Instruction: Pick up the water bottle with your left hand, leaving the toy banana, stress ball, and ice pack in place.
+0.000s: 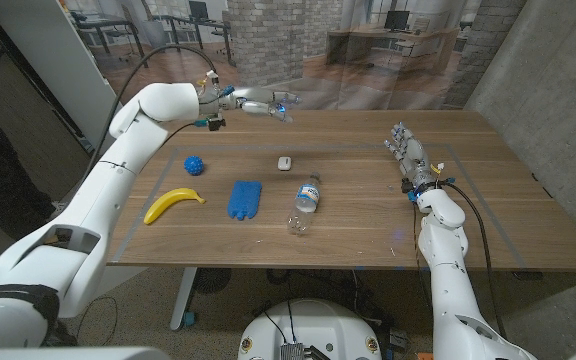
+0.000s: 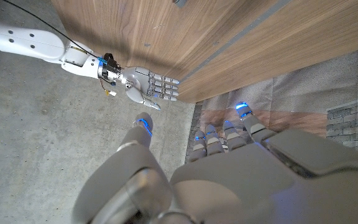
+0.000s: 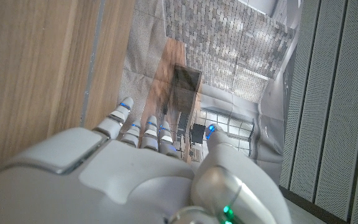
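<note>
Nothing of the task was done: the water bottle lay on its side near the table's middle, untouched. Far behind it, the left hand hovered empty with fingers stretched out; the right hand waited at right, fingers straight, holding nothing.

Wooden table, grey tape outline marked on top. On it: yellow toy banana near the left edge; blue stress ball beyond it; blue ice pack right of the banana; water bottle lying on its side mid-table; 1 small pale object farther back.
</note>
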You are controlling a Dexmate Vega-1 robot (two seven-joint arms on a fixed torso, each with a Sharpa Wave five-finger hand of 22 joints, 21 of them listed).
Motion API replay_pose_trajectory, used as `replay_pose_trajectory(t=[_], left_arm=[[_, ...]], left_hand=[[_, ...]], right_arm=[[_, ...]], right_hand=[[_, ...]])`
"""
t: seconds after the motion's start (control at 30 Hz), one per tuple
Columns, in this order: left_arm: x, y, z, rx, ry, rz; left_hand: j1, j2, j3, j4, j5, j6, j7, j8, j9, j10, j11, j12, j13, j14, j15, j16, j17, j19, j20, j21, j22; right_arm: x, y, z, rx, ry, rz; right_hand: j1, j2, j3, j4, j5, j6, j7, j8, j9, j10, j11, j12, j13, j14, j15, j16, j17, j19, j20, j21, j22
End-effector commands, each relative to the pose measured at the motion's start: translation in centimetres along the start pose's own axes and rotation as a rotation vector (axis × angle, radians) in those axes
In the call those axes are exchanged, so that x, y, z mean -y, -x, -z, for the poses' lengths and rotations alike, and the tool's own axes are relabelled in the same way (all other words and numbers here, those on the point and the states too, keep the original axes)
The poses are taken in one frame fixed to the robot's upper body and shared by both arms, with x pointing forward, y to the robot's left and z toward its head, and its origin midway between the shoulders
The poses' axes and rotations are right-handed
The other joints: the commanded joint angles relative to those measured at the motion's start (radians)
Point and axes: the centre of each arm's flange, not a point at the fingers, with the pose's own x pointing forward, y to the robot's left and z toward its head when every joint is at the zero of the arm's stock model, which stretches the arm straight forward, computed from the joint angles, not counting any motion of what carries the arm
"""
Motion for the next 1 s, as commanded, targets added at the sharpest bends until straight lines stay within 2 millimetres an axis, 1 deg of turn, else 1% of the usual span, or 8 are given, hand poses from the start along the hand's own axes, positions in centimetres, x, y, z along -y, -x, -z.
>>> replay_pose_trajectory(t=[0.03, 0.27, 0.63, 1.0], left_arm=[[-1.1, -0.3, -1.3, 0.024, -0.087, 0.065], [-1.5, -0.7, -2.2, 0.036, -0.147, 0.126], [-2.1, -1.1, -3.6, 0.064, -0.233, 0.229], [-3.3, -1.1, -4.6, 0.078, -0.304, 0.269]], left_hand=[[0.014, -0.006, -0.002, -0.008, -0.004, -0.009, -0.003, 0.002, 0.003, 0.003, -0.002, 0.002, 0.006, -0.001, -0.006, 0.002, 0.003, 0.005, -0.003, -0.007, 0.004], [0.024, -0.015, -0.004, -0.015, -0.003, -0.019, -0.005, -0.001, 0.003, 0.000, -0.003, 0.000, 0.006, -0.001, -0.007, 0.001, 0.003, 0.007, -0.004, -0.011, 0.004], [0.036, -0.029, -0.008, -0.021, 0.000, -0.022, -0.007, -0.001, 0.003, 0.000, 0.003, 0.000, 0.006, -0.002, -0.004, 0.000, 0.004, 0.009, -0.001, -0.017, 0.004], [0.048, -0.037, -0.010, -0.023, 0.003, -0.022, -0.013, 0.001, 0.003, 0.001, -0.001, 0.000, 0.007, -0.002, -0.006, 0.000, 0.004, 0.011, 0.001, -0.021, 0.005]], right_arm=[[-0.3, 0.3, 0.2, 0.013, -0.007, 0.014], [-0.6, 0.7, 0.2, 0.022, -0.008, 0.024], [-1.2, 1.0, 0.3, 0.049, -0.010, 0.038], [-1.6, 0.1, -0.7, 0.094, 0.009, 0.033]], right_hand=[[0.004, 0.002, -0.001, -0.006, 0.000, 0.009, 0.003, 0.007, 0.004, 0.007, -0.002, 0.006, 0.003, 0.006, 0.002, 0.010, 0.005, 0.007, 0.001, 0.007, 0.003], [0.003, 0.002, -0.002, -0.007, 0.000, 0.010, 0.003, 0.007, 0.004, 0.009, 0.000, 0.006, 0.003, 0.006, 0.002, 0.009, 0.005, 0.008, 0.000, 0.007, 0.003], [0.002, 0.003, -0.004, -0.007, 0.000, 0.011, 0.004, 0.006, 0.004, 0.009, -0.001, 0.006, 0.003, 0.007, 0.003, 0.009, 0.005, 0.007, 0.001, 0.007, 0.003], [0.001, 0.001, -0.006, -0.009, 0.001, 0.015, 0.005, 0.007, 0.004, 0.010, 0.001, 0.005, 0.003, 0.009, 0.004, 0.009, 0.005, 0.010, 0.001, 0.008, 0.003]])
